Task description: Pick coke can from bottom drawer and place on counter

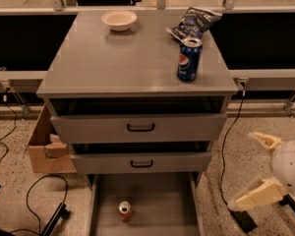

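Note:
The coke can [125, 211], small and red-orange with a silver top, stands upright in the open bottom drawer [164, 205], left of its middle. The counter [123, 58] is the flat grey top of the cabinet above. My gripper [255, 168] is low at the right, beside the cabinet and to the right of the drawer, well apart from the can. Its two cream fingers [258, 194] are spread wide and hold nothing.
On the counter stand a blue Pepsi can [189, 59], a chip bag [194, 22] and a white bowl [119, 19]. Two upper drawers with black handles [140, 127] are shut. A cardboard box [45, 149] sits left of the cabinet. Cables lie on the floor.

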You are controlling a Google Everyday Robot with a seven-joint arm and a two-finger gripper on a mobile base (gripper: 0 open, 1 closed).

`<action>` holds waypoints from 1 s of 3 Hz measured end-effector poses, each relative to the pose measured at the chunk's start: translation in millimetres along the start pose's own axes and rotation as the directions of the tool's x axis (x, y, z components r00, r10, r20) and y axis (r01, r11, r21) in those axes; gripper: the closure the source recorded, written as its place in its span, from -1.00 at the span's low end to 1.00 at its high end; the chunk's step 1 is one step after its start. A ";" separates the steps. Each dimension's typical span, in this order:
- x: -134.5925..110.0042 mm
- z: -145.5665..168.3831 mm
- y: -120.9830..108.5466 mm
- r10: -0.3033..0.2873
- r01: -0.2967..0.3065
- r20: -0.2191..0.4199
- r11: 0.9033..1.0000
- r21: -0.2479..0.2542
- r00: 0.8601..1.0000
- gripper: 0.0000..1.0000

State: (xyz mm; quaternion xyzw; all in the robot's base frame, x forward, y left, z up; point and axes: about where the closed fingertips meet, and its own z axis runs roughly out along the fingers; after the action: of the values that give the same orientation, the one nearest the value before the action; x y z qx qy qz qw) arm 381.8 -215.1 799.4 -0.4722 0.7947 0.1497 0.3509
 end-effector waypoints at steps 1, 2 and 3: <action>24.8 34.6 15.8 0.069 -0.065 0.149 0.997 -0.031 0.986 -1.00; 27.8 41.2 17.8 0.077 -0.071 0.187 0.997 -0.041 0.979 -1.00; 25.9 40.4 17.1 0.072 -0.066 0.186 0.997 -0.038 0.980 -1.00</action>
State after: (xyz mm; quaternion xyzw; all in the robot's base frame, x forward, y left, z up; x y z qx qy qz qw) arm 376.0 -200.1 751.2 -0.4339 0.7715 0.2181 0.4110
